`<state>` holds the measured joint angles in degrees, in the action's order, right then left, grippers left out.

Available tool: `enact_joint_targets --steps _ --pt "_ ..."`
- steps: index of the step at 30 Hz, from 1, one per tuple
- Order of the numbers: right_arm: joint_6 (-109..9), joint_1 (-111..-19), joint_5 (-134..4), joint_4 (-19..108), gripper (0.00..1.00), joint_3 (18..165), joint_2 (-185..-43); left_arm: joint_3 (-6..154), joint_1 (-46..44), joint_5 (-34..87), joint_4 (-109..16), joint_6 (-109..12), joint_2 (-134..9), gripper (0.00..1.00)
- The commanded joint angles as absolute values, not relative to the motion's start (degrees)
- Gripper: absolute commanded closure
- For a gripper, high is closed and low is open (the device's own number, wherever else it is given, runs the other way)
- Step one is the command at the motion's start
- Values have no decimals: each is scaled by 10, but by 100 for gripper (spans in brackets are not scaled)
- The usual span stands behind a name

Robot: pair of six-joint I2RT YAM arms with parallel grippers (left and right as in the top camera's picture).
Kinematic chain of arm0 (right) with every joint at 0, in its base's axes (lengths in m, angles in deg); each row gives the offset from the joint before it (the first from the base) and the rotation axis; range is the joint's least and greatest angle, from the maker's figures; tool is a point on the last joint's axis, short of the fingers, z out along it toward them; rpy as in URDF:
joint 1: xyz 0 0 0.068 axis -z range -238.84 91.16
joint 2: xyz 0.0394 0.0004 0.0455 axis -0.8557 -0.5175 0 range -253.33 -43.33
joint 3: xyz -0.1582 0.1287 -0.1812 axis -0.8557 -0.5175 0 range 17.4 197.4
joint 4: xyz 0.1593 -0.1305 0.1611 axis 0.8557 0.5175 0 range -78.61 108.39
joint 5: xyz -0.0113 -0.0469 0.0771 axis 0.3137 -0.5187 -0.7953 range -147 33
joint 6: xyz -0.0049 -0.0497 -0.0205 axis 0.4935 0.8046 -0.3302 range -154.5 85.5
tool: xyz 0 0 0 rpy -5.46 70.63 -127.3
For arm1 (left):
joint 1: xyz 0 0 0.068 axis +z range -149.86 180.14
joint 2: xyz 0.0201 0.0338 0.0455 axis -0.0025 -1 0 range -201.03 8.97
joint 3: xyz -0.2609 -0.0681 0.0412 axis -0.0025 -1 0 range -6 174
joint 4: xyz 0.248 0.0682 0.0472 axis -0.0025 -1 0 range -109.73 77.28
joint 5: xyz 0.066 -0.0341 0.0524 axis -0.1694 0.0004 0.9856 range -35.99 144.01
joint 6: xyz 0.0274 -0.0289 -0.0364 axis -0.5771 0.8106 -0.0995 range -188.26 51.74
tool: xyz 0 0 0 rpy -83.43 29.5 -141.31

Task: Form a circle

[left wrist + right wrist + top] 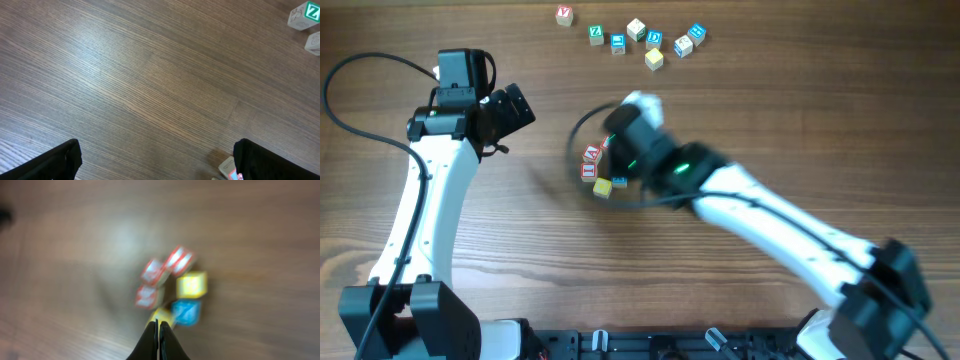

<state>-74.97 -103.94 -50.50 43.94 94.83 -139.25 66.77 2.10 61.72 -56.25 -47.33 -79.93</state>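
L gripper (157,161): fingers wide apart, nothing between them, only bare table (125,85) below. In overhead view it sits well apart from the circle (603,170), at approx. 10 o'clock of it. R gripper (159,336): fingers pressed together, tips meeting, nothing clamped. R wrist view is blurred; tips stand at 6 o'clock of the ring, just beside a yellow-faced cube at the ring's lower edge; contact cannot be confirmed. The ring is a tight cluster near table centre, slightly toward 9 o'clock in overhead view, partly covered by the R wrist at its 2 o'clock side. Ring content per R wrist view: red-lettered cubes (176,260) from 9 to 12 o'clock, yellow cube (192,285) at 3 o'clock, blue cube (186,312) at approx. 5 o'clock. Loose cubes (638,38) lie in a ragged row at the table's 12 o'clock edge, well apart from the ring. L wrist view shows a green "Z" cube (304,15) at 2 o'clock of frame.
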Motion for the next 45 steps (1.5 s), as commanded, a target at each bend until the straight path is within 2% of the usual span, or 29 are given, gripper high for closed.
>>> enact_joint_targets --steps 1,2,6,7,13,45 --pt "-664 -959 -485 480 95 951 -1386 673 23 625 -563 -468 -793 0" --pt "-643 -936 -485 490 87 947 -1388 673 23 625 -563 -468 -793 0" --pt "-578 -858 -484 501 27 938 -1388 673 23 625 -563 -468 -793 0" --pt "-564 -840 -484 501 0 938 -1390 673 23 625 -563 -468 -793 0" --pt "-555 -793 -484 498 0 938 -1390 673 23 625 -563 -468 -793 0" --pt "-555 -792 -484 498 0 938 -1390 673 23 625 -563 -468 -793 0"
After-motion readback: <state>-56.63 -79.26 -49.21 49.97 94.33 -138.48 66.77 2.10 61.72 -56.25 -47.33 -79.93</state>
